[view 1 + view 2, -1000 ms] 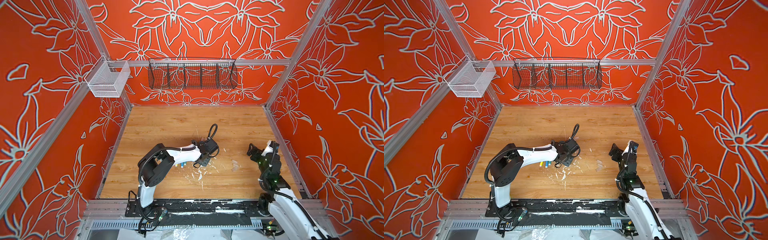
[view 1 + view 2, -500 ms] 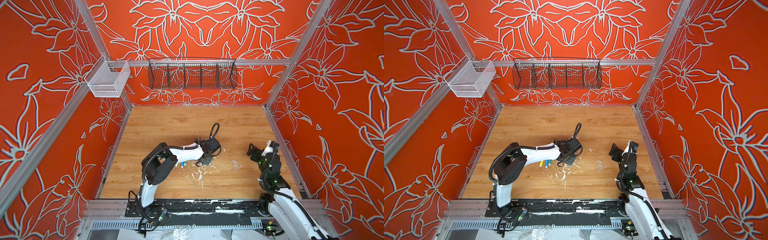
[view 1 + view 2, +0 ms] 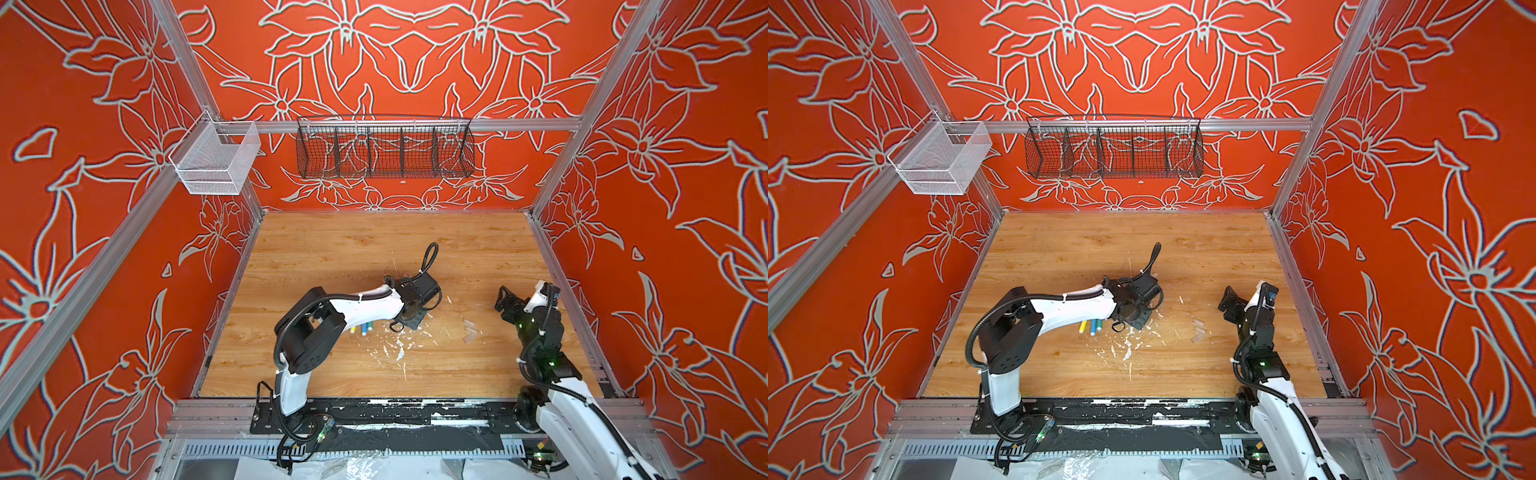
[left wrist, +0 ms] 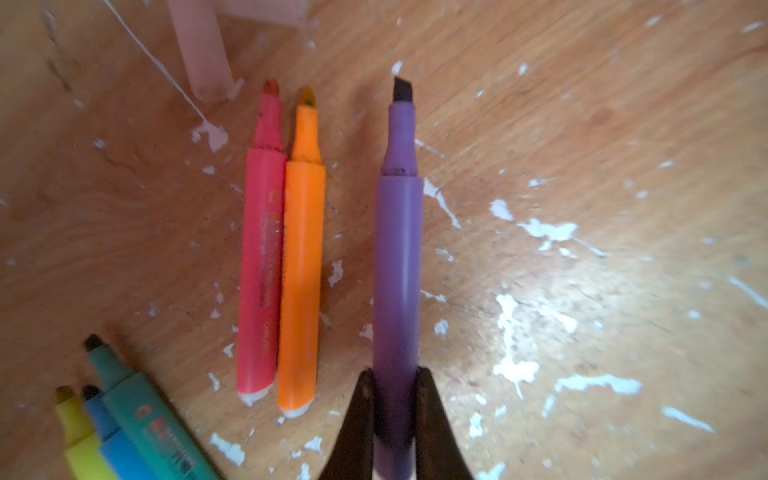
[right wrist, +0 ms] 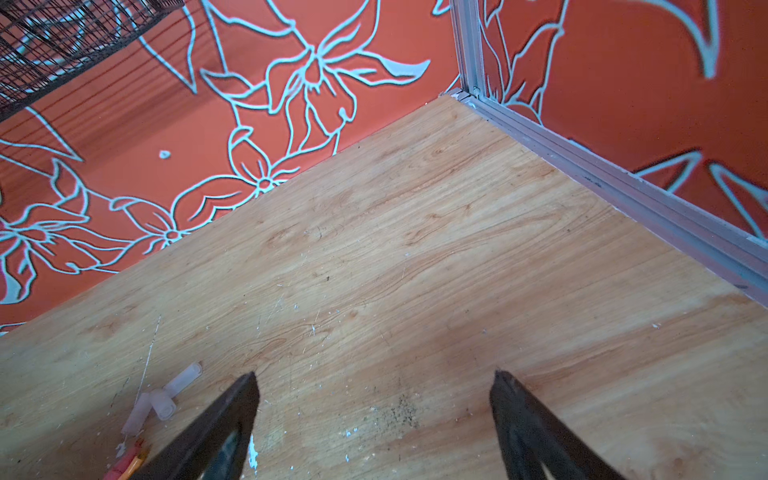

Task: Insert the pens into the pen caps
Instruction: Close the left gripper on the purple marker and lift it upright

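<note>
While the left gripper is clamping its dark tapered fingers on the back end of the purple pen, that smooth round barrel is running in line with the fingers. Its narrowed neck and dark chisel tip are pointing straight away from the gripper.

Six pens are showing in the left wrist view. The pink-red pen and orange pen are lying side by side, touching, just beside the purple one and parallel to it, tips the same way. The green pen, blue pen and yellow pen are bunching together at a slant.

Three pen caps, clear stubby tubes, are lying clustered on the paint-flecked wooden table. The right gripper is hovering above bare wood, jaws wide apart, holding nothing.
</note>
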Controlling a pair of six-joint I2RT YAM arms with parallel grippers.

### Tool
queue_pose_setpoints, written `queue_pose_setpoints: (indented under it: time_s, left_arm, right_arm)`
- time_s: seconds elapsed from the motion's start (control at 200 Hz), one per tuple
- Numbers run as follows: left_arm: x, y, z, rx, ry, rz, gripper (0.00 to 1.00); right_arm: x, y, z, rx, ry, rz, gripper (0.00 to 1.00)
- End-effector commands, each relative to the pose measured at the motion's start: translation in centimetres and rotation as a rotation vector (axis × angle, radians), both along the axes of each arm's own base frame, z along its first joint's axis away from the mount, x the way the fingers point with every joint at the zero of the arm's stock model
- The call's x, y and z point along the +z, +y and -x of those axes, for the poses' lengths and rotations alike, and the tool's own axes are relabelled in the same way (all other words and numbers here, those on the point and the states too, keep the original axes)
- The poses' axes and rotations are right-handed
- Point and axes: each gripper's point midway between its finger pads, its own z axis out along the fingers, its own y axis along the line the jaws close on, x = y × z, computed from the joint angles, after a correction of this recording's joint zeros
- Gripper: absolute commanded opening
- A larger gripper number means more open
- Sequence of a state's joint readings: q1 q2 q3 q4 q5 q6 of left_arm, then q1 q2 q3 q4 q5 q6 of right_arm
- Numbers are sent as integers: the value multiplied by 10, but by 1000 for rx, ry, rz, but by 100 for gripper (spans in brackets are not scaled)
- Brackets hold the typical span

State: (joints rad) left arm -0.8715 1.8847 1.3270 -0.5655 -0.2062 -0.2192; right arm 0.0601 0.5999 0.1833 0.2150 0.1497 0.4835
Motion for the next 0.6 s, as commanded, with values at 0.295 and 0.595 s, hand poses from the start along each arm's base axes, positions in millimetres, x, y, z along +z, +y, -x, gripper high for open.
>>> queue_pose_setpoints:
  time_s: [0.295, 0.595]
  left_arm:
    - [160, -33, 3, -195, -303, 374, 0]
    - [221, -46, -2, -321, -473, 432, 0]
  right_arm:
    - [48, 1, -17, -52, -81, -198, 87]
    - [132, 34, -24, 126, -211, -356, 86]
